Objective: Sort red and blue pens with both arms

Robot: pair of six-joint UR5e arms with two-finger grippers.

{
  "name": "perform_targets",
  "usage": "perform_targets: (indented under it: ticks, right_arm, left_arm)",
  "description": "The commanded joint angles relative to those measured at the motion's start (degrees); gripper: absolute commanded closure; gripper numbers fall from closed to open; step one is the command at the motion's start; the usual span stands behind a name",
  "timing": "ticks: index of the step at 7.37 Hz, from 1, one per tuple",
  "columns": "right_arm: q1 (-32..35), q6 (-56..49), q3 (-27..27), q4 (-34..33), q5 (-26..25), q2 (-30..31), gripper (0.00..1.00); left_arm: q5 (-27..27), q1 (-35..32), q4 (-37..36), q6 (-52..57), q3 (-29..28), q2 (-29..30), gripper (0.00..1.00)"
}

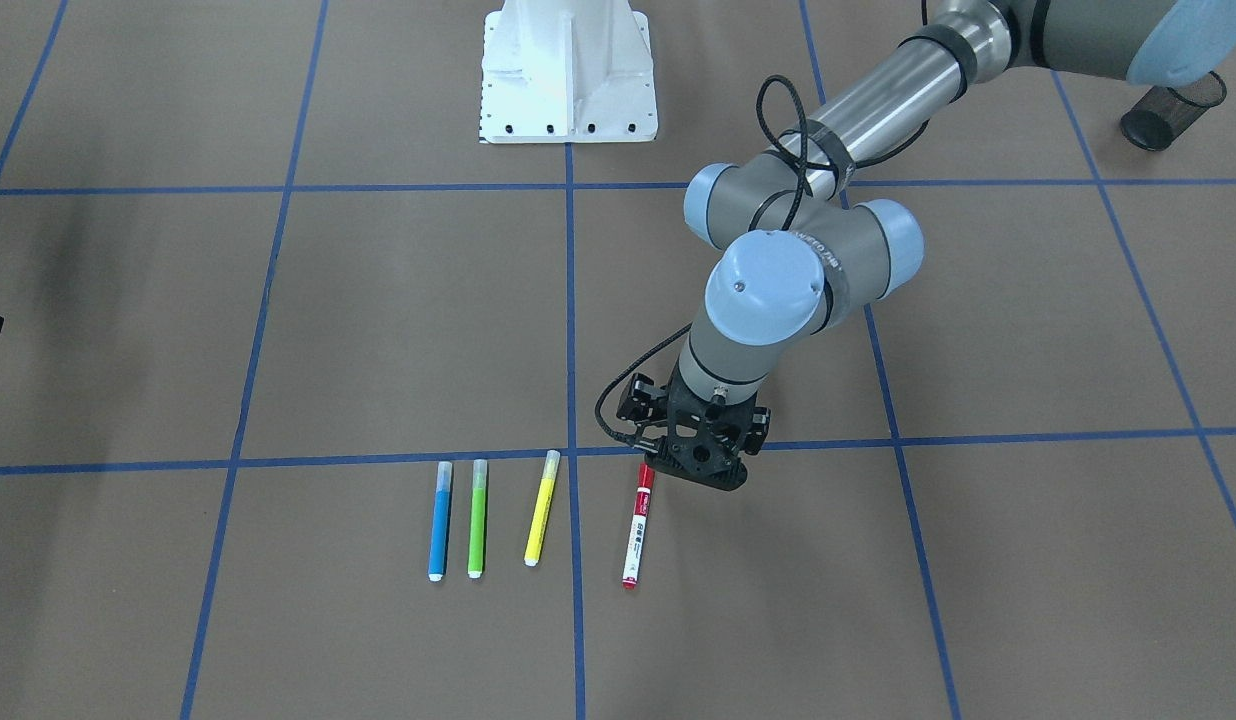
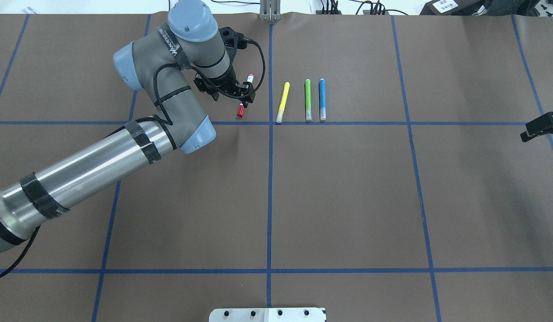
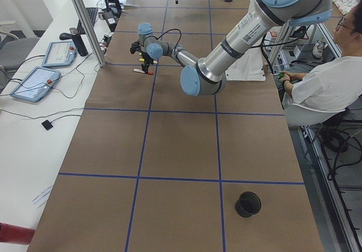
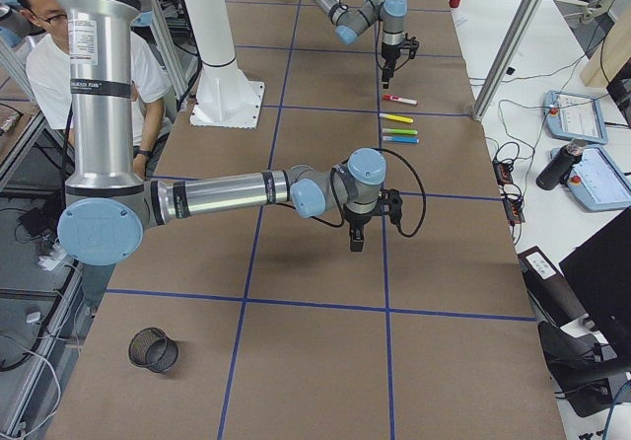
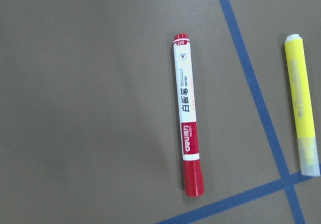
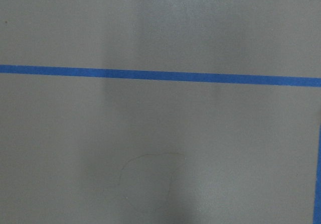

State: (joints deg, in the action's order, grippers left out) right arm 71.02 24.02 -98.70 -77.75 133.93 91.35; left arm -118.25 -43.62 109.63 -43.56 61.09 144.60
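Red pen (image 1: 636,525): lies flat on the brown table (image 1: 378,330) at one end of the row of four. Its long red cap points toward the robot. The yellow marker (image 1: 541,508) lies near it, across a blue tape line (image 1: 575,540).
Blue pen (image 1: 440,522): lies flat at the other end of the row, just beside the green marker (image 1: 477,520) but not touching it.
Handling: both look light, stiff and smooth, so I'd expect them to roll or slip. The safest hold seems to be a pinch across the barrel near its middle. The blue one leaves little room for a finger on the green side.
Left gripper (image 1: 700,478): hovers over the red pen. Its wrist view shows the pen lying free, with no finger in sight. I cannot tell whether its fingers are spread or closed.
Right gripper (image 4: 357,241): well away from the pens, over bare paper. I see nothing in it, and I cannot tell its finger state either.
Farther back: a white pedestal (image 1: 568,75), and a black mesh cup (image 1: 1173,115) at the far corner.
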Motion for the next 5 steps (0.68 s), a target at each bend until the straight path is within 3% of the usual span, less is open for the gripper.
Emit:
perform_targets:
  ticks: [1,5]
  right_arm:
    - [0.0,0.3,-0.1,0.0,0.2,0.1,0.0]
    - [0.0,0.3,0.3,0.0,0.1,0.3,0.0]
  left_arm:
    - [0.1,0.1,1.8,0.1,-4.4,2.6,0.19]
    - [2.3,0.9,3.8,0.0,-6.8,3.3,0.37]
